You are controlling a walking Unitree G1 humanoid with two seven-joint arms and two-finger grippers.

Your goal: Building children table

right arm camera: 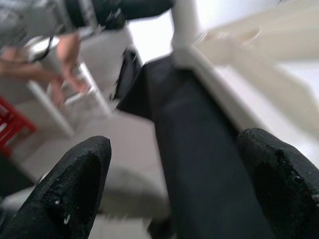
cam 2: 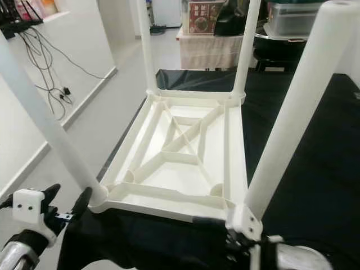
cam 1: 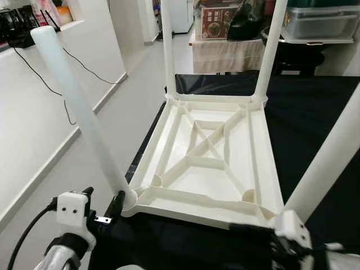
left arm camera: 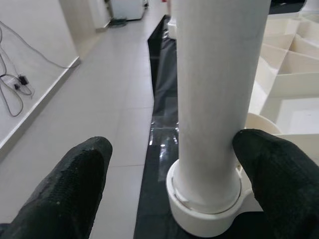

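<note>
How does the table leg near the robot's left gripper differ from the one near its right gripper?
The near-left leg leans outward to the left, away from the upturned tabletop; the near-right leg leans to the right. The left gripper has its open fingers just short of the near-left leg's base, while the right gripper is open on nothing. Both legs are plain white round tubes standing in corner sockets.

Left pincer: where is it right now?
The left pincer sits low on the robot's left, fingers open in front of the near-left leg just above its socket on the upturned tabletop.
</note>
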